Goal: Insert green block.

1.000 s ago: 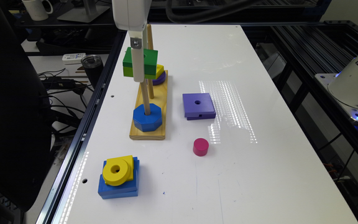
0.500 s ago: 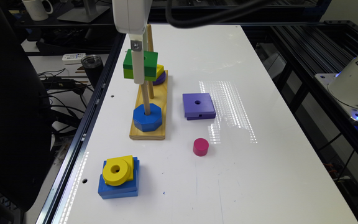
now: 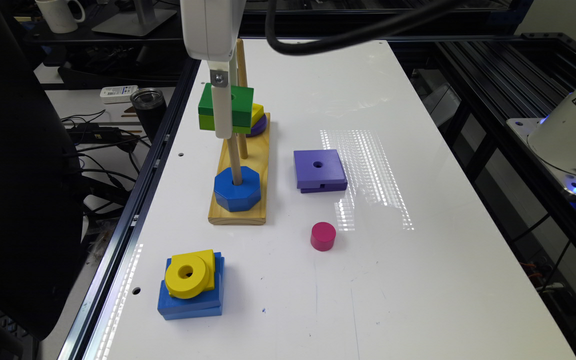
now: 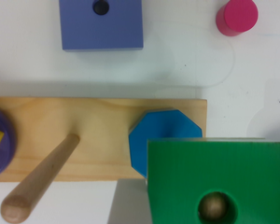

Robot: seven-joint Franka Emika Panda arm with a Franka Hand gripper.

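A white worktop runs beside a dark rail on the exterior view's left, with a mug and cables beyond. The green block hangs high over the wooden base, a peg tip showing in its centre hole; it sits slightly lower than a second ago. Whether the jaws grip it I cannot tell. The purple square and pink cylinder lie apart on the right, with bare worktop around them.

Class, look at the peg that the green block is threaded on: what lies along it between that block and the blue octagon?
Nothing but bare peg separates the green block from the octagon, in the exterior view.
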